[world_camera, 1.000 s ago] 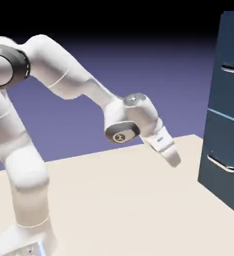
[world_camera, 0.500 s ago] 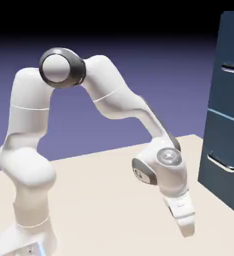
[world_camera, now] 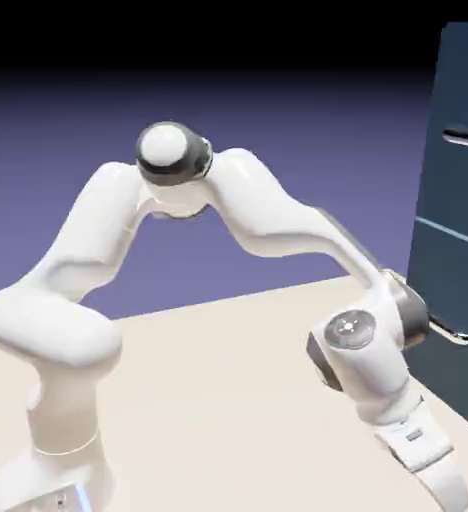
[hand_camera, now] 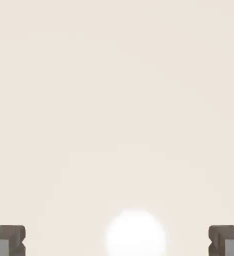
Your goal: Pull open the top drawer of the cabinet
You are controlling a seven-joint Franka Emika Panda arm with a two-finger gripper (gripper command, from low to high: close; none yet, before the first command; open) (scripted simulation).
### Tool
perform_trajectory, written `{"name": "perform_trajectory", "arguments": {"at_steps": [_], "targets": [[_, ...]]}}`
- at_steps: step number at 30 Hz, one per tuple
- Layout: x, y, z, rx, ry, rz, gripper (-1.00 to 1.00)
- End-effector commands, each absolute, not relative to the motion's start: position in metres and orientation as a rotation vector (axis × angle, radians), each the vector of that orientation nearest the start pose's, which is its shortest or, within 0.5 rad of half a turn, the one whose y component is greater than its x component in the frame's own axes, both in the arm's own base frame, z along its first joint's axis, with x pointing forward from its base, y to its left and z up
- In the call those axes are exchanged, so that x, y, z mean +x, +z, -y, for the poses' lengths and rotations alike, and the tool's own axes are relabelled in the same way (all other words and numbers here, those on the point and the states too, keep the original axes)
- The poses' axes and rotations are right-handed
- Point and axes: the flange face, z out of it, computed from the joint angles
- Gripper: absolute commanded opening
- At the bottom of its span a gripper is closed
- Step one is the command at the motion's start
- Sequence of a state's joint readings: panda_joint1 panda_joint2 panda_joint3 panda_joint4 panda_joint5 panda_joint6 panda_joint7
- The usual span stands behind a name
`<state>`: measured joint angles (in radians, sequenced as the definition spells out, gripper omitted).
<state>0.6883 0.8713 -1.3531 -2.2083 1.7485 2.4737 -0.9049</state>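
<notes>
- From where I stand, the exterior view has the drawer [world_camera: 453, 185] at the upper right, shut, on the cabinet [world_camera: 440, 275]; the claw [world_camera: 458, 496] points down at the lower right, well below its handle [world_camera: 467, 139].
- The step looks like reaching: I'd raise the claw clear of the lower handle [world_camera: 450, 330], turn it toward the front, square up, then straddle the upper bar before closing and pulling straight back.
- There, the frame cuts off the cabinet's right side and the claw's tip; the arm [world_camera: 268, 215] covers part of the lower front.
- In the hand view, the claw is wide open, holding nothing, over pale desk [hand_camera: 114, 115]; glare whitens the bottom middle, and no handle shows.
</notes>
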Motion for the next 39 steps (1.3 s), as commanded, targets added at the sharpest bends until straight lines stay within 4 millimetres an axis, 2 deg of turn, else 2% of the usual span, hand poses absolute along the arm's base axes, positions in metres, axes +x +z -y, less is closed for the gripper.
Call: {"name": "perform_trajectory", "arguments": {"at_steps": [1,4,6,9,11,14,16,18,21,22,28,29,30,39], "targets": [[0.448,0.302,0.336,-2.805,-1.043,-1.233,0.0],[0.469,0.343,0.333,-2.874,-1.268,-1.05,0.0],[0.486,0.373,0.324,-2.911,-1.427,-0.895,0.0],[0.513,0.421,0.299,-2.945,-1.672,-0.611,0.0],[0.533,0.453,0.274,-2.945,-1.836,-0.388,0.0],[0.562,0.501,0.223,-2.9,-2.071,-0.004,0.0],[0.579,0.531,0.179,-2.832,-2.216,0.28,0.0],[0.595,0.558,0.128,-2.727,-2.347,0.581,0.0],[0.611,0.589,0.04,-2.503,-2.504,1.038,0.0],[0.611,0.589,0.04,-2.503,-2.504,1.038,0.0],[0.661,0.589,0.04,-2.503,-2.504,1.038,0.0],[0.661,0.589,0.04,-2.503,-2.504,1.038,-1.0],[0.661,0.589,0.04,-2.503,-2.504,1.038,-1.0],[0.579,0.589,0.04,-2.503,-2.504,1.038,-1.0]]}}
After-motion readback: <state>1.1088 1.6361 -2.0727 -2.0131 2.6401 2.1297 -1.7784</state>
